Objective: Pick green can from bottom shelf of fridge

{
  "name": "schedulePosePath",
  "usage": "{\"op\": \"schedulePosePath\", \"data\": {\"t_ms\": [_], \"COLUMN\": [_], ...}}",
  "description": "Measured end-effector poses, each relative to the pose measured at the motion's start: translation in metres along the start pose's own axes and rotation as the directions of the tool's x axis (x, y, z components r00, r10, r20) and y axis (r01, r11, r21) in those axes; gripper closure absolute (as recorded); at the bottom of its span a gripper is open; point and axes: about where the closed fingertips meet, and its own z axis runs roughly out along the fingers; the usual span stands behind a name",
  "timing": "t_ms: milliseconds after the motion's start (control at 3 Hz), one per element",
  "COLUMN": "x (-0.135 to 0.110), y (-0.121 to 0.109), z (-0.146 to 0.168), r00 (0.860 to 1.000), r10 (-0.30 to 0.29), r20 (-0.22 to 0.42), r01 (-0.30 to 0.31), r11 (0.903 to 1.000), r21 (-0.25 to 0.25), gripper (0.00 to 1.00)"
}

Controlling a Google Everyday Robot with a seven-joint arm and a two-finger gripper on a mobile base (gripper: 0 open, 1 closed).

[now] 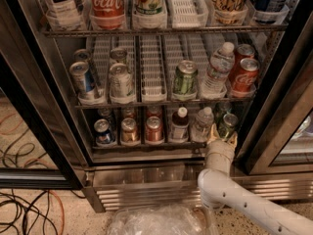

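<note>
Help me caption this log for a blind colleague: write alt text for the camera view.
The gripper of a white robot arm reaches into an open fridge, fingers open at the foot of a dark green can at the right end of the bottom shelf. Cans and bottles stand in other lanes and on the racks above.

Single high view, looking down into fridge [146, 177], close, end effector [223, 135] at bottom shelf [146, 145]

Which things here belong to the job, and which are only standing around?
Job: green can; bottom shelf; fridge; end effector, just in front of the green can, low right.
Not the job: Coca-Cola cans; water bottle; floor cables; plastic bag.
</note>
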Motion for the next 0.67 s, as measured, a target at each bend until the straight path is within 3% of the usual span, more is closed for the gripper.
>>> {"op": "schedulePosePath", "data": {"t_ms": [667], "x": [-0.0006], "y": [0.0019], "z": [0.0159], "r00": [1.000], "r10": [-0.013], "r20": [0.003], "r01": [0.013], "r11": [0.9997], "r21": [0.019], "gripper": [0.40]}}
